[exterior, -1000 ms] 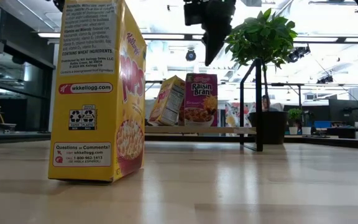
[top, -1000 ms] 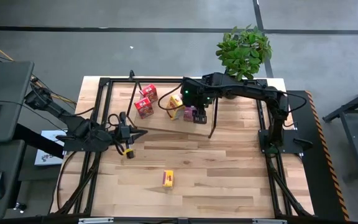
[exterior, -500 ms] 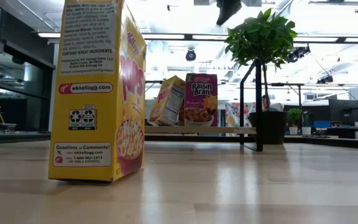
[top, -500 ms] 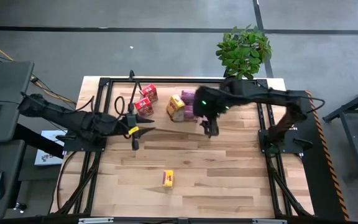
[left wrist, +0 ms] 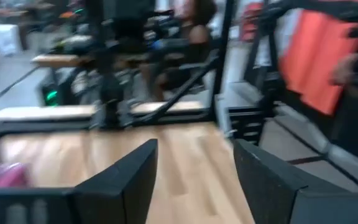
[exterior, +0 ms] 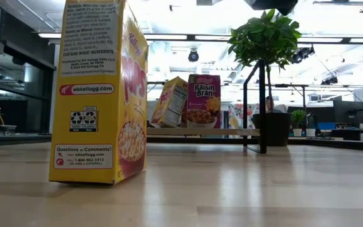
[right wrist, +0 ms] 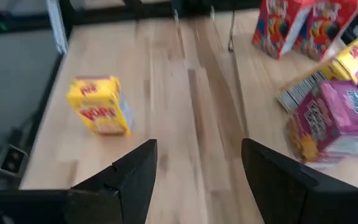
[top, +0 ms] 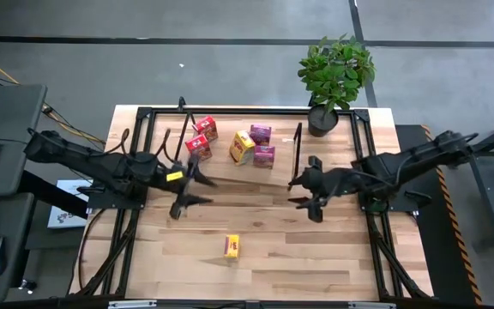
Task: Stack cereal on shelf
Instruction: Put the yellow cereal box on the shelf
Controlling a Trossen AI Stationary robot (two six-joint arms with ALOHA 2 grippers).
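The shelf stands at the rear centre of the tabletop, its light board carrying five cereal boxes between black wire end frames. Two red boxes stand toward the left end; a tilted yellow box sits just beside two magenta-purple boxes nearer the middle. A sixth, lone yellow box stands on the bare tabletop toward the front, well apart from the shelf and from both arms; the low view shows it upright close to the camera, with the tilted yellow and a magenta-purple box on the board behind it. The left gripper hangs above the tabletop just in front of the shelf's left part, fingers spread and holding nothing; its wrist view confirms the released fingers with only bare wood between them. The right gripper hangs beyond the shelf's right end frame, likewise spread and unloaded; its wrist view shows open fingers with the lone yellow box lying ahead and the red and magenta-purple boxes off to one side. A potted plant stands at the rear right corner, near the shelf's right end. Nothing stands between either gripper and the lone yellow box.
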